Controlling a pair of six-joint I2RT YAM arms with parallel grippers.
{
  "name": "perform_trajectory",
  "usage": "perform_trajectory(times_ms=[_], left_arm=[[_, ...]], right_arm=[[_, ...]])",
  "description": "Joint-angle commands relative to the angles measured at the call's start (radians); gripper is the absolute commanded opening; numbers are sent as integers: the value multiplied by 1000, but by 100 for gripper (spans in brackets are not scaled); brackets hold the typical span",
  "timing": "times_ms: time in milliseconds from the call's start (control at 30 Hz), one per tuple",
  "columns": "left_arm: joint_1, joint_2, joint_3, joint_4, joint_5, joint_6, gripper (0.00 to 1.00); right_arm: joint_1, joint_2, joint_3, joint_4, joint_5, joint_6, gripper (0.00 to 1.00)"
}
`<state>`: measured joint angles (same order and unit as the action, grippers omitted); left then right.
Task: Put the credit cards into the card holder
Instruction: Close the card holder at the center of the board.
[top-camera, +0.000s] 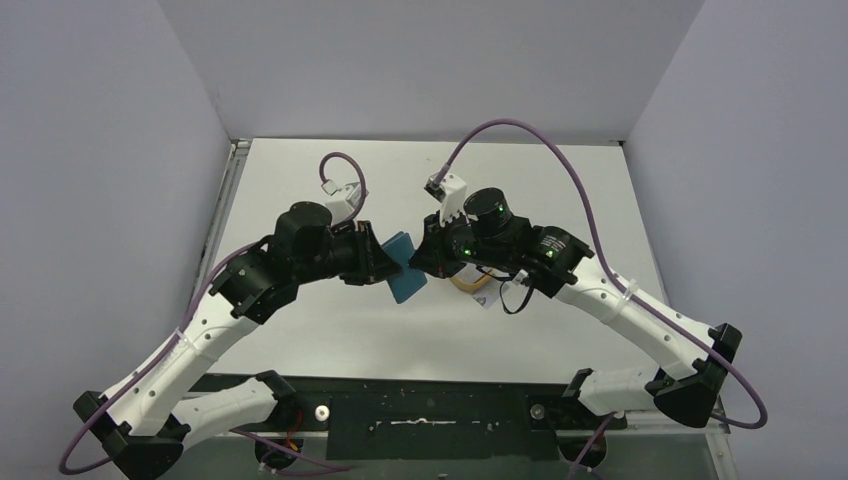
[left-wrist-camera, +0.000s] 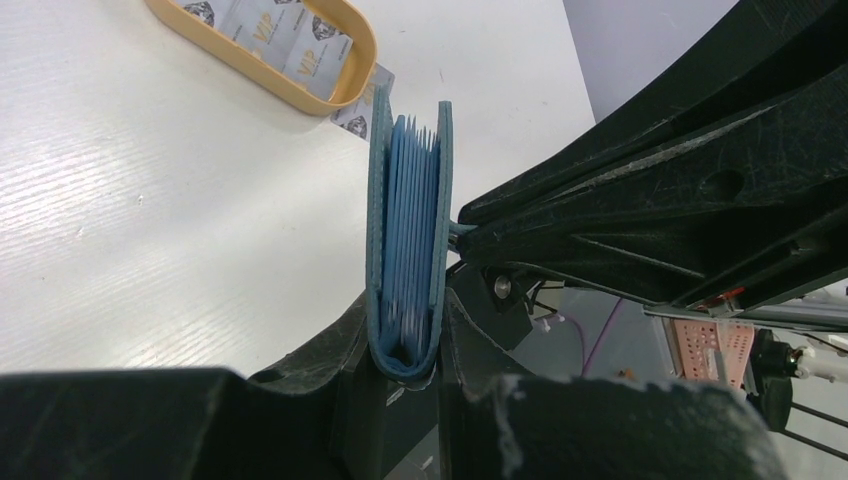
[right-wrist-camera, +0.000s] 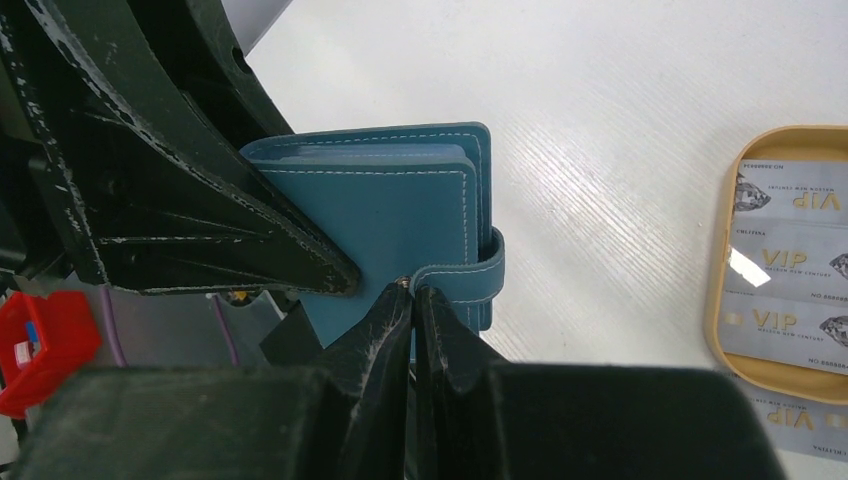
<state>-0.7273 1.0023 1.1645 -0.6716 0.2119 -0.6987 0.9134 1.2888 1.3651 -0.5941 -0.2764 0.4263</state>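
Top external view: the card holder (top-camera: 405, 266) is seen lifted above the middle of the white table (top-camera: 330, 330), caught between the two arms. It is clamped by the left gripper (top-camera: 384, 262), whose jaws are narrowed onto the folded spine.

From the left wrist it is shown edge-on and upright, spine down between the fingers (left-wrist-camera: 352, 395). The teal covers are parted a little at the top, and a stack of lighter blue leaves is packed between them.

From the right wrist the cover is seen flat-on: teal leather with pale stitching round the edge. A snap tab (right-wrist-camera: 463, 281) is wrapped round its side. The right gripper (right-wrist-camera: 412, 290) is closed tip to tip right at the tab's free end. Whether the tab is pinched cannot be told.

The credit cards (right-wrist-camera: 790, 262) are laid in the orange-tan tray (right-wrist-camera: 716, 300) on the table, just beside the holder. They are silvery grey, with a diamond picture and "VIP" in gold printed on each. One more card (right-wrist-camera: 800, 420) is lying outside the rim. The small dark print cannot be read.
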Motion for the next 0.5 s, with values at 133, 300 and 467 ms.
perform_trajectory(times_ms=[133,300,467], left_arm=[[-34,1,79,161,76,-32,0],[-35,3,79,167,79,-35,0],[-38,4,78,188,91,-46,0]], right_arm=[[27,31,38,42,-4,9,0],[39,46,44,40,-3,10,0],[53,58,43,45,4,17,0]])
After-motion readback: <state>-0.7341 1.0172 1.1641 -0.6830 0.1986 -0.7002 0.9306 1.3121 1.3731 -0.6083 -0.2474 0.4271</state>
